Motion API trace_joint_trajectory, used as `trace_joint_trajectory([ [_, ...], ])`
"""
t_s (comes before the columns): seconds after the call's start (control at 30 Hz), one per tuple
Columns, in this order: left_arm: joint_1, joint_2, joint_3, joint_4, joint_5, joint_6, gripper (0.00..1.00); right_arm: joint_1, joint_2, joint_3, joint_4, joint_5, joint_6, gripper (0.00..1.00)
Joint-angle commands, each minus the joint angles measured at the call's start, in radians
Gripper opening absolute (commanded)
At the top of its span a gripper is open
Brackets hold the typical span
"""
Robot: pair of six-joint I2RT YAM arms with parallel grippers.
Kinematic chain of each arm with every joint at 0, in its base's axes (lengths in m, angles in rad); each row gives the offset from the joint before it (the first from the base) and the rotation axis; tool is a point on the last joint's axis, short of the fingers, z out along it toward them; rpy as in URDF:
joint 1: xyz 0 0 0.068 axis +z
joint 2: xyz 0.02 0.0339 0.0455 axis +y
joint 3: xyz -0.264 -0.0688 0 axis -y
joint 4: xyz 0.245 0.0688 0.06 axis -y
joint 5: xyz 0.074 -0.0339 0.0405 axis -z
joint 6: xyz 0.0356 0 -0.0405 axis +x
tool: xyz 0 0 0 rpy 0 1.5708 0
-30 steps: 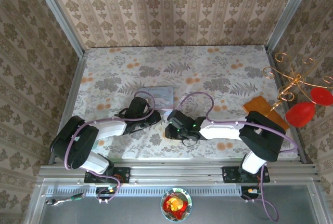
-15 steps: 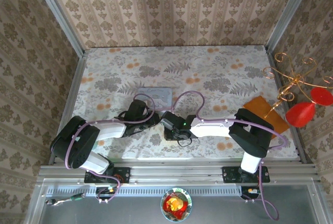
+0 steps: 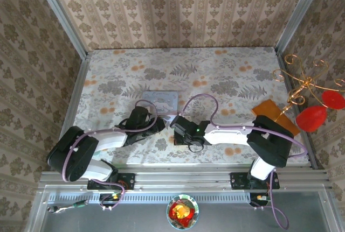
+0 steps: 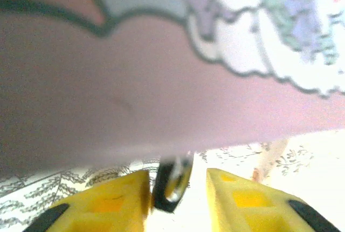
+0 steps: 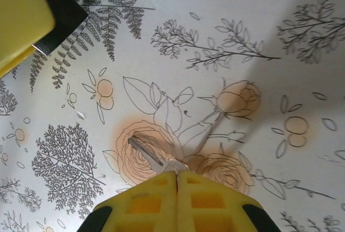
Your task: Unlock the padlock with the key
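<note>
Floral-printed cloth [image 3: 226, 70] covers the table inside a booth of damask wallpaper [image 3: 178, 11] and aluminium rails [image 3: 183, 178]. Near the front edge, beside a pale blue tin [image 3: 161, 99], the left gripper [image 4: 177, 177] stands slightly parted around the padlock [image 4: 171, 184]. The right gripper [image 5: 177, 178] pinches the key [image 5: 146, 154] over the cloth.

The small dark silver-rimmed thing [image 4: 171, 186] between my yellow left fingers [image 4: 108, 205] is too blurred to identify. My right fingers [image 5: 143, 202] hide the head of the thin silver key [image 5: 145, 154].
</note>
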Motion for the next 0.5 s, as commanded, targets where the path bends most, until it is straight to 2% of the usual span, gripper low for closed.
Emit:
trace_joint_trajectory([
  [0.0, 0.000, -0.085, -0.019, -0.019, -0.009, 0.005, 0.39, -0.012, -0.060, -0.021, 0.039, 0.040, -0.036, 0.00],
  [0.07, -0.011, -0.130, -0.021, -0.031, -0.009, 0.055, 0.44, -0.021, -0.087, -0.029, 0.059, 0.021, -0.057, 0.00],
  [0.2, -0.056, -0.212, -0.012, -0.073, -0.024, 0.249, 0.50, -0.044, -0.168, -0.045, 0.078, -0.003, -0.111, 0.00],
  [0.3, -0.070, -0.285, -0.053, -0.007, 0.012, 0.360, 0.51, -0.060, -0.238, -0.044, 0.059, -0.019, -0.166, 0.00],
  [0.47, -0.146, -0.420, -0.111, 0.091, 0.021, 0.553, 0.50, -0.075, -0.362, -0.012, -0.009, -0.038, -0.240, 0.00],
])
